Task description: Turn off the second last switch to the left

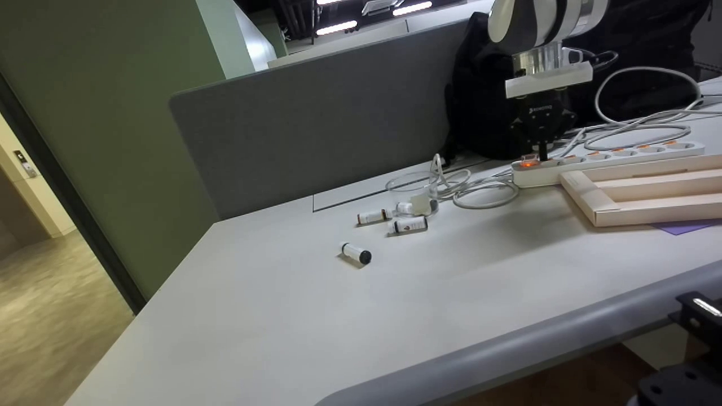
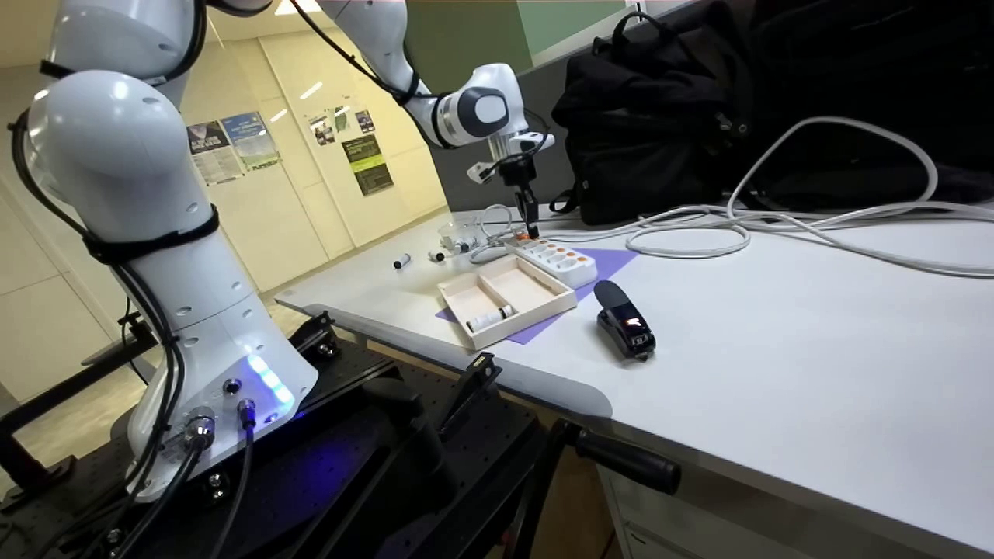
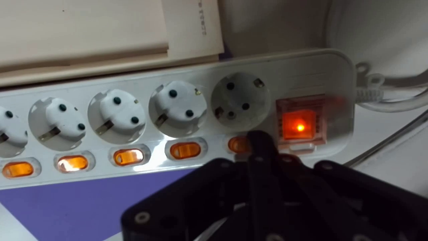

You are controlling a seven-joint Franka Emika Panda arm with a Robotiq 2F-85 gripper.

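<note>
The white power strip lies on the desk and shows in both exterior views. It carries a row of small orange rocker switches and, at its cable end, a larger lit red square switch. The rocker switch beside that red one is partly hidden by my gripper. My gripper points straight down with its fingers together, nothing between them. Its tip is over this rocker's right side; whether it touches cannot be told. The gripper also shows in both exterior views.
A pale wooden tray lies along the strip, over a purple sheet. White cables coil at the strip's end, near a clear cup and small white tubes. A black backpack stands behind. A black stapler-like object lies nearby.
</note>
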